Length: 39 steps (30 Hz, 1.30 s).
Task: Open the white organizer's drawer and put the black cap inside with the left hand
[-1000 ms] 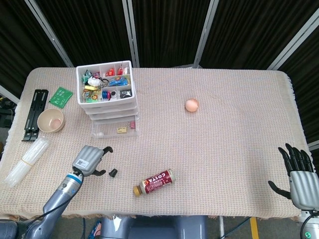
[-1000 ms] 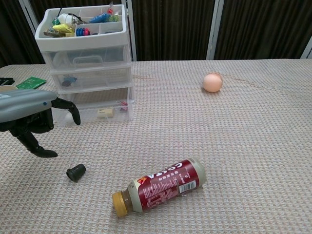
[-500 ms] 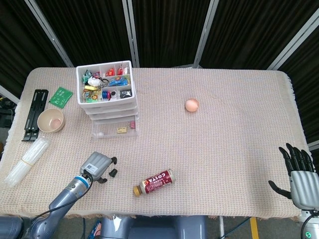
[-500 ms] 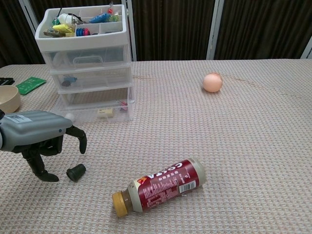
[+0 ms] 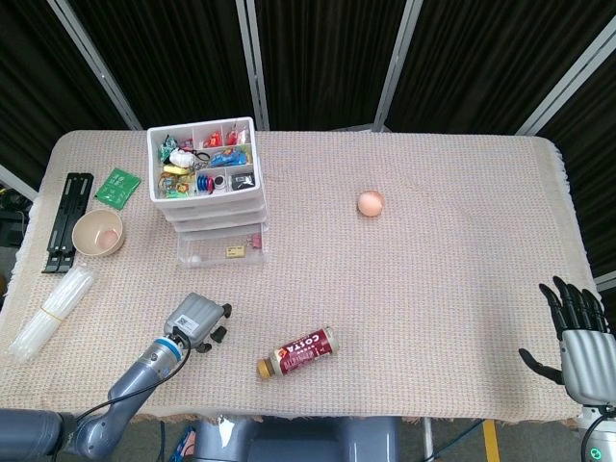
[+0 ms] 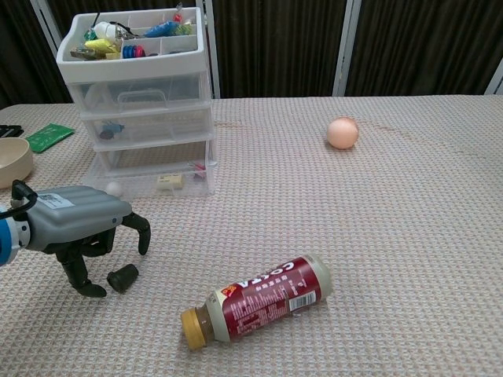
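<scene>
The black cap (image 6: 123, 278) (image 5: 218, 333) lies on the table cloth near the front left. My left hand (image 6: 82, 224) (image 5: 197, 318) hovers low over it, palm down. Its fingers curl downward, with the thumb on the cap's left and a finger on its right. The cap sits on the cloth between them, and I see no grip on it. The white organizer (image 6: 141, 94) (image 5: 204, 183) stands behind, and its bottom drawer (image 6: 153, 181) (image 5: 223, 246) is pulled out with small items inside. My right hand (image 5: 582, 346) rests with fingers spread at the table's front right edge.
A brown Costa bottle (image 6: 259, 298) lies on its side just right of the cap. An orange ball (image 6: 343, 133) sits mid-table. A bowl (image 5: 98, 232), a green packet (image 5: 117, 186), a black rack (image 5: 67, 219) and a bundle of clear tubes (image 5: 53, 310) line the left edge.
My left hand has moved right and down until its fingers straddle the cap. The cap, the drawer and the right hand have not moved.
</scene>
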Tool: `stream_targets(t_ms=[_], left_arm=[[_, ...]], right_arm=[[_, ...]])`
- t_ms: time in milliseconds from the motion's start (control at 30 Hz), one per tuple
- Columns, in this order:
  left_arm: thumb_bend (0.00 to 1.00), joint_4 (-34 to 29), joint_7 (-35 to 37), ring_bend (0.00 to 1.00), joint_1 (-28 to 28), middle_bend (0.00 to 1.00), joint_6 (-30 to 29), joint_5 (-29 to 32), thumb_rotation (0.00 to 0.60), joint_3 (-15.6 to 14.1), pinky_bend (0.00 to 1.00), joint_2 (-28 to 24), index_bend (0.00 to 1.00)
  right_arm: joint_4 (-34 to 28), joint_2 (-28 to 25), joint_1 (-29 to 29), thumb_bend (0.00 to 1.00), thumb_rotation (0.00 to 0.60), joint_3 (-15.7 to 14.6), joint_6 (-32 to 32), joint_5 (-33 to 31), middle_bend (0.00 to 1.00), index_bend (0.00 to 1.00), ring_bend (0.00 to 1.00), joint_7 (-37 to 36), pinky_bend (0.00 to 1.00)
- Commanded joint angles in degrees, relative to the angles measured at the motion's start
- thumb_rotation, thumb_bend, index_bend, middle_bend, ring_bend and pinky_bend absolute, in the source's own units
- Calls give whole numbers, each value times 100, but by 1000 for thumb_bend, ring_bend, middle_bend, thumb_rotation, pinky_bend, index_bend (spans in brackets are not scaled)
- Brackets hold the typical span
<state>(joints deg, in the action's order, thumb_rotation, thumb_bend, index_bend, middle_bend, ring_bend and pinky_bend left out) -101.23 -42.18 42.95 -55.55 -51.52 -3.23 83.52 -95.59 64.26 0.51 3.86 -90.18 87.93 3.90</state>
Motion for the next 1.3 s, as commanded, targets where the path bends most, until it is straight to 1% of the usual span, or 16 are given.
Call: stream_targets(t_ms=[33, 133, 333, 500, 633, 800, 900, 1133, 1300], left_arm=[[240, 15, 13, 903, 10, 1000, 11, -2, 600, -5, 704, 26, 372], [239, 18, 27, 903, 17, 1000, 30, 14, 600, -20, 704, 36, 380], [241, 17, 40, 903, 39, 1000, 47, 26, 600, -37, 704, 41, 434], [315, -5, 64, 903, 39, 1000, 35, 91, 600, -48, 704, 35, 491], [319, -20, 64, 903, 40, 1000, 20, 97, 600, -68, 704, 19, 506], [369, -44, 90, 903, 39, 1000, 5, 102, 600, -78, 704, -5, 512], [374, -55, 102, 903, 40, 1000, -7, 86, 600, -77, 704, -11, 512], [373, -168, 204, 903, 57, 1000, -140, -70, 600, 56, 704, -128, 512], [374, -95, 232, 902, 124, 1000, -286, -38, 600, 298, 704, -267, 512]], right_arm=[[0, 0, 0, 70, 600, -1, 2, -1, 0, 89, 0, -4, 0], [0, -1, 1, 70, 600, 1, -1, 2, 0, 89, 0, -11, 0], [1, 1, -2, 71, 600, 5, -10, 3, 0, 88, 0, -14, 0], [1, 0, -3, 70, 600, 5, -11, 2, 0, 89, 0, -16, 0], [-4, 1, -4, 70, 600, 7, -13, 0, 0, 89, 0, -17, 0], [-9, 1, -5, 69, 600, 8, -13, -4, 0, 89, 0, -14, 0], [-10, 1, -5, 69, 600, 7, -13, -3, 0, 89, 0, -13, 0], [-11, -2, -5, 70, 600, 8, -12, -5, 0, 89, 0, -16, 0], [-17, -3, -7, 70, 600, 3, -12, 2, 0, 88, 0, -21, 0]])
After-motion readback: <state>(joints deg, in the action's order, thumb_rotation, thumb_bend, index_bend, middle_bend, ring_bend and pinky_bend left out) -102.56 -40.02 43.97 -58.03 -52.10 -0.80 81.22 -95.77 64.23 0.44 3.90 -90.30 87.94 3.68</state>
